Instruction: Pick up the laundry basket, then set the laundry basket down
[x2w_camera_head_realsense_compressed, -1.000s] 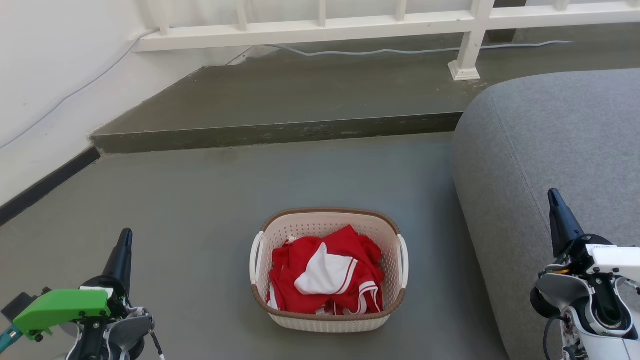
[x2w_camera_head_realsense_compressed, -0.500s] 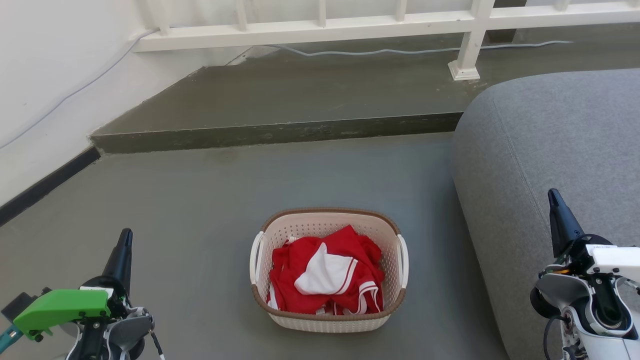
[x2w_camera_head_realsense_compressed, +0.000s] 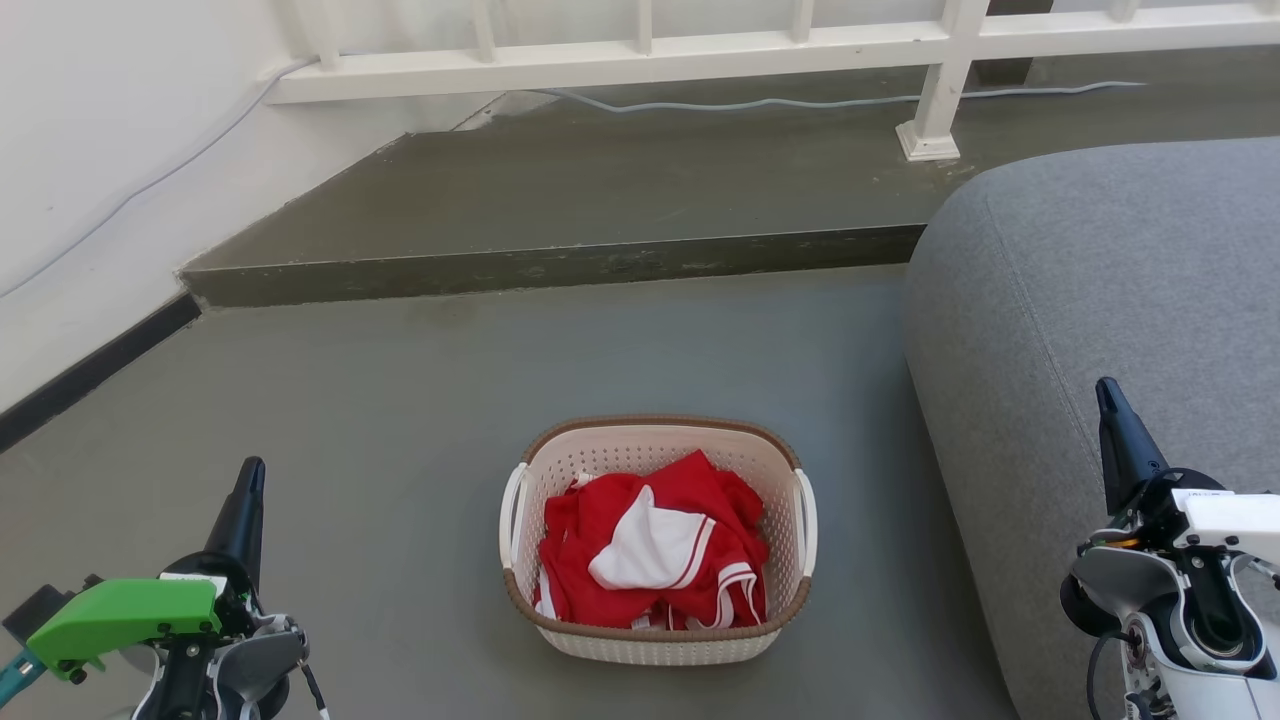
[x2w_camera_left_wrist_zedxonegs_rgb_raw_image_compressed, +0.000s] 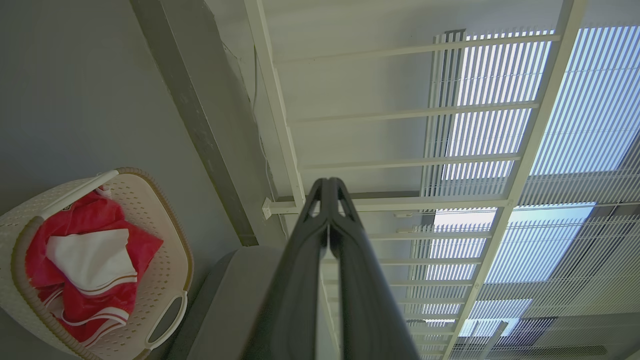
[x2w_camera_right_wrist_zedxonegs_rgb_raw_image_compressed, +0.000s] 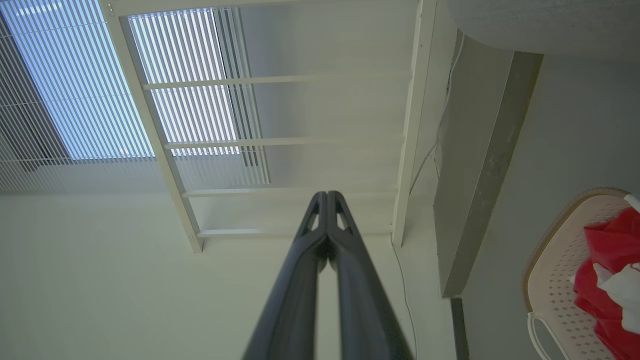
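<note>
The laundry basket, cream and perforated with a brown rim and white side handles, stands on the grey floor at the lower middle of the head view, holding red and white clothes. My left gripper is shut and empty, well to the basket's left. Over by the sofa, to the basket's right, my right gripper is shut and empty too. The basket lies at the lower left of the left wrist view, beside the shut left gripper. In the right wrist view the basket lies right of the shut right gripper.
A grey sofa fills the right side, close to the basket. A raised concrete step crosses behind the basket, with a white railing and a cable beyond. A white wall with a dark skirting runs along the left.
</note>
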